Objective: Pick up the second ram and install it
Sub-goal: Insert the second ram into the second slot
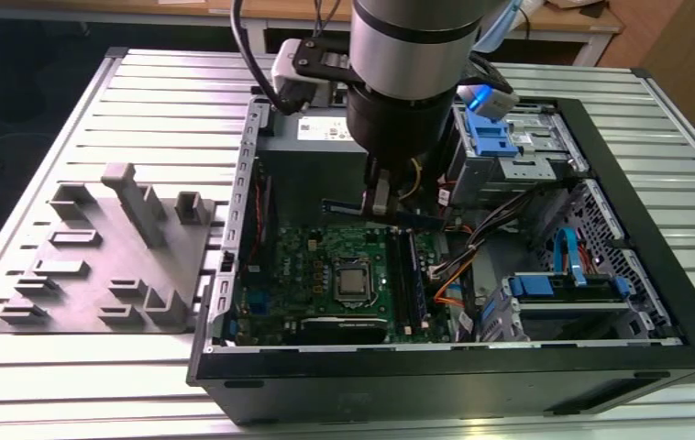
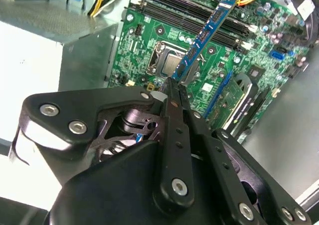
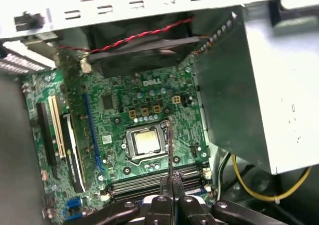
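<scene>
Slatted metal table [image 1: 66,110], open PC case [image 1: 647,302] on it, arm [image 1: 415,55] vertical over the case.
I see the wrist pointing down at the green motherboard [image 2: 149,41]. The gripper [image 2: 172,83] is closed tight, pinching the second ram [image 2: 204,36] near its middle. The stick is held above the board by the CPU socket [image 3: 144,143], near the black slots [image 3: 134,181], not seated.

In the second wrist view the second ram [image 2: 204,33] loses one end behind the clamped fingers [image 2: 175,110] of the pincer [image 2: 172,83], whose black linkage hides part of the motherboard [image 2: 149,41]. In the first wrist view the ram stands edge-on, its chips unseen. In the exterior view the arm [image 1: 402,82] covers the pincer's top, and the picture's edges cut the surface [image 1: 103,367].
</scene>
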Robot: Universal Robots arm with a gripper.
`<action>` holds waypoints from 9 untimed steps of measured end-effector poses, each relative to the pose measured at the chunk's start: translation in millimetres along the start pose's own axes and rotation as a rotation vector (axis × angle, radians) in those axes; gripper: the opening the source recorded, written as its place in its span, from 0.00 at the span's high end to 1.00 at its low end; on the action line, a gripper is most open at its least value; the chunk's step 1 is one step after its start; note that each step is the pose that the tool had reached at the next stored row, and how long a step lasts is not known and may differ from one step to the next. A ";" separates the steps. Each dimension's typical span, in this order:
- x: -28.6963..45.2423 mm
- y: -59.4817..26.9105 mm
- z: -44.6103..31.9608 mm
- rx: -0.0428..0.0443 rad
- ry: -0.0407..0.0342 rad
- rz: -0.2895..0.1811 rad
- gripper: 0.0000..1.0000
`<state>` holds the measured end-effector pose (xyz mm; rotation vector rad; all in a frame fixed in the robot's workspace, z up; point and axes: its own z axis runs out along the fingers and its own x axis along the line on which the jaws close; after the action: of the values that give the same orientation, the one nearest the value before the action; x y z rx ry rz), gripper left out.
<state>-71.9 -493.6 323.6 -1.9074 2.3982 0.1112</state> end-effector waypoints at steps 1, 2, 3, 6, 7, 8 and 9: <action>0.0 0.0 0.1 0.0019 -0.0002 0.018 0.91; 0.0 0.0 0.2 0.0039 -0.0004 0.037 0.91; 0.0 0.0 0.2 0.0057 -0.0005 0.055 0.91; 0.0 0.0 0.5 0.0113 -0.0011 0.108 0.91; 0.1 0.0 0.6 0.0132 -0.0012 0.127 0.91; 0.1 0.0 0.7 0.0151 -0.0015 0.145 0.91; 0.1 0.0 0.8 0.0171 -0.0016 0.164 0.91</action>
<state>-71.9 -493.6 322.8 -1.7008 2.5424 0.1011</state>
